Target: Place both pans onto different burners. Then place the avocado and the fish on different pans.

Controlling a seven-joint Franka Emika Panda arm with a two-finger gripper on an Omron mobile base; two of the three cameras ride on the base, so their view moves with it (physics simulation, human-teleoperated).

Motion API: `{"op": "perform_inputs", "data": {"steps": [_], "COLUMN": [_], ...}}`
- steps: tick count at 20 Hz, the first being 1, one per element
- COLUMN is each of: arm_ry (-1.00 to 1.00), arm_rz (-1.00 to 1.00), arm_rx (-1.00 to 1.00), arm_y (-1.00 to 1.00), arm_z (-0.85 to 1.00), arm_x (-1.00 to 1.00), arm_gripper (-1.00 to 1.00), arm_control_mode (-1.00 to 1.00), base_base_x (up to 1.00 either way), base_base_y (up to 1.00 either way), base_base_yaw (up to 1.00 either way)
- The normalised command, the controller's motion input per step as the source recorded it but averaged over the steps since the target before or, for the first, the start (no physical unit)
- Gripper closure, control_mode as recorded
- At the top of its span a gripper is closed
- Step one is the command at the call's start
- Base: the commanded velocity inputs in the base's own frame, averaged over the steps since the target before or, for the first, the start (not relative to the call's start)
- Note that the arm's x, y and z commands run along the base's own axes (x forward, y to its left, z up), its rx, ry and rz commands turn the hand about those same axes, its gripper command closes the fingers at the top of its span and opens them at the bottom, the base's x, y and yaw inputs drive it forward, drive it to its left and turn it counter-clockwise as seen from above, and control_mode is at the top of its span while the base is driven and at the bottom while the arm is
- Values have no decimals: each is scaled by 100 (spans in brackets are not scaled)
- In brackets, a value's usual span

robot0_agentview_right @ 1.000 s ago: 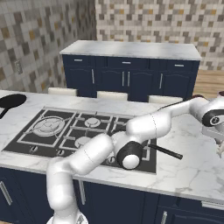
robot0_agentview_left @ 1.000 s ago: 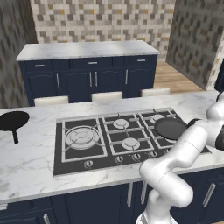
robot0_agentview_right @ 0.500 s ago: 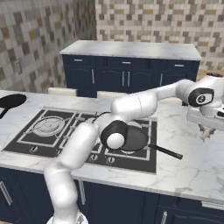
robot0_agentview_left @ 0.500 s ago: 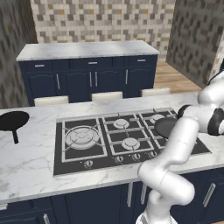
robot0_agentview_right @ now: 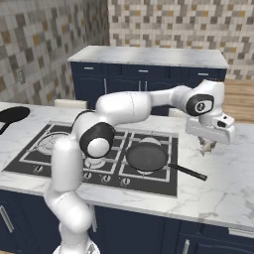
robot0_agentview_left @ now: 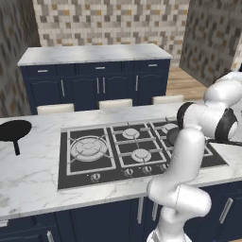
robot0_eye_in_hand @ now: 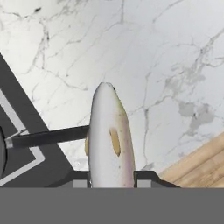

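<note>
Since the earlier frames the arm has brought its hand left from farther out, in toward the cooktop (robot0_agentview_right: 30, 149) and the pan, still over bare marble — the elbow has come back toward the base. One pan (robot0_agentview_right: 147, 155) now sits uncovered on the right-hand burners, its handle (robot0_agentview_right: 187, 172) pointing right and toward the front, reaching past the cooktop edge over the countertop (robot0_agentview_right: 223, 183).

The gripper (robot0_agentview_right: 207, 145) hangs over the counter to the right of that pan, jaws drawn in narrow on a fish (robot0_eye_in_hand: 108, 138). In the hand view the fish is pale silver-grey with a pinkish flank and a small yellow fin, pinched between the two dark fingertips (robot0_eye_in_hand: 146, 177) at one end, the rest of its body sticking out away from the hand above the marble. The pan handle crosses behind it on the left of that view. In the right base view the fish is a small mottled shape under the hand, too small to read.

The second pan (robot0_agentview_left: 13, 130) lies far left on the counter, well apart from the cooktop, handle toward the front. The large burner (robot0_agentview_left: 88, 147) — leftmost under the grates — is bare.
</note>
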Motion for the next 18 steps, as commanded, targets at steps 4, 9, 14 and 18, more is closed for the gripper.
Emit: {"op": "perform_inputs", "data": {"steps": [4, 9, 14, 18], "arm_ry": [-2, -1, 0, 0], "arm_rz": [3, 2, 1, 0], "arm_rx": [-3, -3, -1, 0], "arm_y": [100, 100, 98, 67], "arm_z": [-4, 0, -1, -5], "arm_x": [-16, -1, 3, 16], "arm_gripper": [100, 100, 100, 100], "arm_control_mode": [-100, -100, -100, -100], "base_base_x": [0, 0, 0, 0], "base_base_y": [0, 0, 0, 0], "base_base_yaw": [0, 0, 0, 0]}}
